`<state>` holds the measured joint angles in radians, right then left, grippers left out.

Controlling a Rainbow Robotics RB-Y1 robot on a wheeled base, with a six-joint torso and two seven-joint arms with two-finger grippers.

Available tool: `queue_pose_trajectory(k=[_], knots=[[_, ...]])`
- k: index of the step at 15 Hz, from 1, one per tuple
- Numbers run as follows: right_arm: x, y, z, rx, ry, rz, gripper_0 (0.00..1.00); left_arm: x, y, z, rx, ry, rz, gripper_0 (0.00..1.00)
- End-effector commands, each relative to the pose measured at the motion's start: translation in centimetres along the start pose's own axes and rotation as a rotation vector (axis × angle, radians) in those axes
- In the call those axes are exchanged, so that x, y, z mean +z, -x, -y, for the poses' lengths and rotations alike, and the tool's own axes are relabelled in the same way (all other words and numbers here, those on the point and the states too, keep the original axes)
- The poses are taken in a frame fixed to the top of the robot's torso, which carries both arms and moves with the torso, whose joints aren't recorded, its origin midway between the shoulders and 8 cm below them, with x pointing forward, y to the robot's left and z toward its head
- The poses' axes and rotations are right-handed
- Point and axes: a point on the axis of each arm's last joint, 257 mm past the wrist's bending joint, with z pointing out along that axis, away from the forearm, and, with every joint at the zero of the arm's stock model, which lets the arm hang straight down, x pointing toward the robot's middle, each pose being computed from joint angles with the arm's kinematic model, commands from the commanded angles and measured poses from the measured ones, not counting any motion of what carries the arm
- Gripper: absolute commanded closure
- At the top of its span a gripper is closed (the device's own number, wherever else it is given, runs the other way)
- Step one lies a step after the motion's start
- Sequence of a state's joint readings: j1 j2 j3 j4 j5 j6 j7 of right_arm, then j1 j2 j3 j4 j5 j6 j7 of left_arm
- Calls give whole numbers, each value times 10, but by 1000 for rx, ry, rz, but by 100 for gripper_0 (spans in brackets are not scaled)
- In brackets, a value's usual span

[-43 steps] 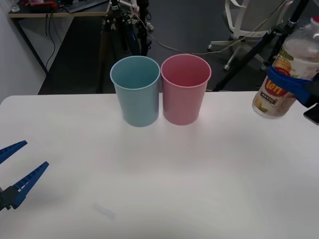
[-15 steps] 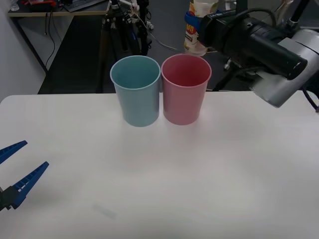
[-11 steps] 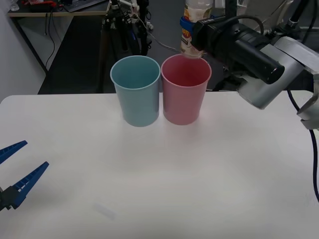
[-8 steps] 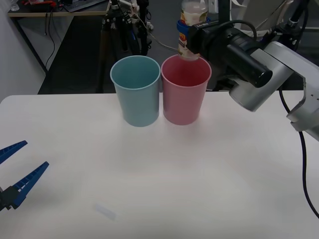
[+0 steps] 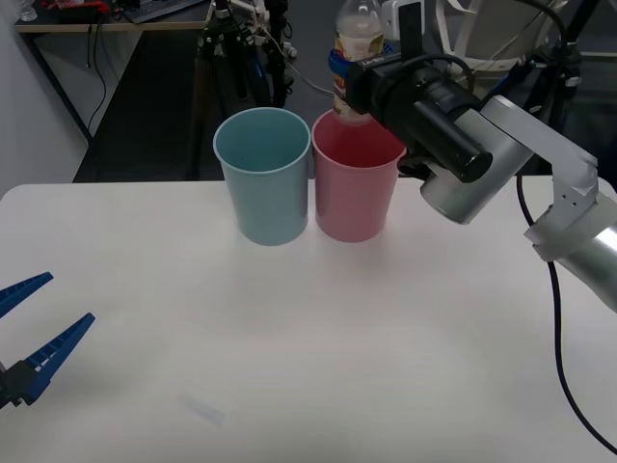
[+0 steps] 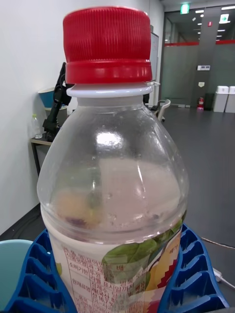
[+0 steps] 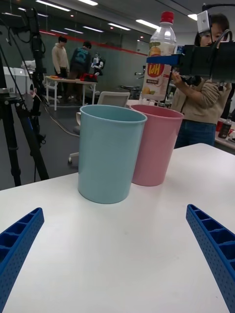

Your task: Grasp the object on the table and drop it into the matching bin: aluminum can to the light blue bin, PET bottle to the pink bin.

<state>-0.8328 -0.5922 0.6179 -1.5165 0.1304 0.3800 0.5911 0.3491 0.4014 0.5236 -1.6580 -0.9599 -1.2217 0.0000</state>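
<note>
Over the white table (image 5: pixel 289 328), right gripper (image 5: pixel 349 75), clamped on the bottle (image 5: pixel 355 43), had swung above the pink bin (image 5: pixel 355 174); drop due. Left gripper (image 5: pixel 29 328) idle, jaws apart.

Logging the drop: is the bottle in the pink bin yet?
Not yet. The bottle stands upright in the right claw, above the pink bin.

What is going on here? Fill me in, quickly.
The robot is sorting a PET bottle into a bin. Its right gripper is shut on the bottle at the label and holds it upright, above the far rim of the pink bin; it is not released yet. The light blue bin stands right beside the pink one on the white table. The left gripper is open, well above the table's near left side.
</note>
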Motion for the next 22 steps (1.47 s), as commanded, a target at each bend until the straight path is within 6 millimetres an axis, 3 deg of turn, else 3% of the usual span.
queue_pose_trajectory(k=[1,2,3,16,19,22], knots=[[0,-1,1,3,-1,-2,80,0,0,0,0,0,0,0],[0,0,0,1,0,0,13,0,0,0,0,0,0,0],[0,0,0,3,0,0,0,0,0,0,0,0,0,0],[-1,2,0,-6,2,5,0,0,0,0,0,0,0,0],[-8,14,0,-19,13,24,0,0,0,0,0,0,0,0],[-27,19,-1,-17,42,30,0,0,0,0,0,0,0,0]])
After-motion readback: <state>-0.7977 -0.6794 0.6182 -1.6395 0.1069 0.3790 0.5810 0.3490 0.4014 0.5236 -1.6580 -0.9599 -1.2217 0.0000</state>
